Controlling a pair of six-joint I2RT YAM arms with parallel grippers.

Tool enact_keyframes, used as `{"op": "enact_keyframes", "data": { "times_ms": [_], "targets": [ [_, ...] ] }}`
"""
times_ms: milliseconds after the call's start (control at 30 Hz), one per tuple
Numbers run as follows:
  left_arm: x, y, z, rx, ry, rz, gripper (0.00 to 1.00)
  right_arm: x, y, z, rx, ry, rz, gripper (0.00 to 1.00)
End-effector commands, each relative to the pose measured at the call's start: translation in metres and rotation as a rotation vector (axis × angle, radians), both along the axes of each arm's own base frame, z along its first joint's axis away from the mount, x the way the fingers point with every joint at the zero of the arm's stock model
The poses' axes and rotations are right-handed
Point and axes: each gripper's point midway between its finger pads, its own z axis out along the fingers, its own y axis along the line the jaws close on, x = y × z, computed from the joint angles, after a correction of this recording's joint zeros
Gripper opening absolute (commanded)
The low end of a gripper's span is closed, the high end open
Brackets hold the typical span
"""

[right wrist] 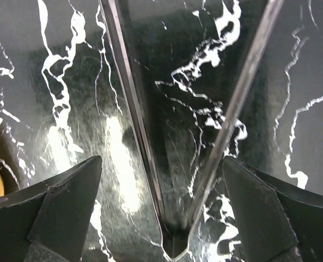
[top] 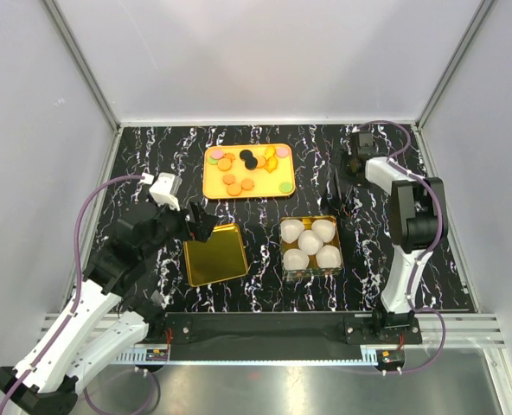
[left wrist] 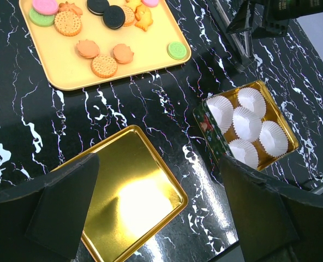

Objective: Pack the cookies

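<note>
Left gripper [left wrist: 159,213]: lower left of the overhead view, fingers spread wide and grasping nothing; it hovers over the gold lid.
Gold lid [top: 214,254]: lies flat, inside up, at centre-left of the overhead view, just left of the tin and apart from it.
Tin [top: 288,268]: open, gold-walled, centre of the overhead view, lined with five white paper cups [left wrist: 247,122]; no cookie lies in any cup.
Tongs [right wrist: 197,164]: metal, lying on the black marble table [top: 265,294] behind the tin, near its back right corner; in the right wrist view the two arms fan up from their joined end at lower centre.
Right gripper [right wrist: 161,213]: upper right of the overhead view, released, fingers wide on either side of the tongs' joined end, not touching them as far as I can tell.
Cookies [left wrist: 104,65]: all on the orange tray [top: 213,188] at upper centre of the overhead view, beyond lid and tin; mostly orange rounds, two black sandwich ones, some pink and green.
Step in hand: seemingly the very start, picking up the tongs; nothing is packed yet.
Next move: likely the right fingers must close squarely on the tongs near the joined end, lift without slipping, then carry them to the tray.
</note>
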Motion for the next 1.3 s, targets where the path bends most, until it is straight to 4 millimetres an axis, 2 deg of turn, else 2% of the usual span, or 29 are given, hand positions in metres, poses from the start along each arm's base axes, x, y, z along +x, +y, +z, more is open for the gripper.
{"op": "enact_keyframes", "data": {
  "times_ms": [0,33,67,133,167,267,433,633,900,933,1067,1133,1267],
  "targets": [
    [0.002,-0.001,0.023,-0.029,-0.067,-0.003,0.99,0.023,-0.005,0.012,-0.060,-0.046,-0.013,1.00],
    [0.003,0.000,0.023,-0.028,-0.066,-0.001,0.99,0.016,-0.009,0.006,-0.085,0.004,-0.022,1.00],
    [0.002,-0.001,0.023,-0.028,-0.066,-0.003,0.99,0.023,-0.009,0.014,-0.091,-0.007,-0.030,1.00],
    [0.003,0.000,0.023,-0.028,-0.066,0.000,0.99,0.020,-0.013,0.005,-0.112,0.034,-0.039,1.00],
    [0.002,0.000,0.023,-0.029,-0.067,-0.001,0.99,0.023,-0.012,0.007,-0.113,0.034,-0.037,1.00],
    [0.003,0.000,0.022,-0.026,-0.065,0.003,0.99,0.022,-0.012,-0.004,-0.114,0.082,-0.017,0.98],
    [0.004,0.000,0.020,-0.023,-0.060,0.006,0.99,0.015,-0.007,-0.013,-0.102,0.129,0.007,0.94],
    [0.005,0.000,0.018,-0.019,-0.053,0.006,0.99,0.012,-0.011,-0.018,-0.115,0.163,-0.010,0.89],
    [0.006,0.000,0.016,-0.014,-0.047,0.012,0.99,0.010,-0.004,-0.028,-0.084,0.181,0.009,0.68],
    [0.006,0.000,0.016,-0.014,-0.047,0.012,0.99,0.010,-0.005,-0.027,-0.086,0.179,0.006,0.62],
    [0.007,0.001,0.014,-0.010,-0.043,0.018,0.99,0.015,-0.007,-0.016,-0.098,0.152,-0.004,0.51],
    [0.007,0.001,0.014,-0.009,-0.041,0.018,0.99,0.016,-0.008,-0.008,-0.103,0.139,-0.009,0.49],
    [0.007,0.001,0.013,-0.005,-0.038,0.017,0.99,0.019,-0.010,0.023,-0.108,0.077,-0.022,0.47]
  ]
}}
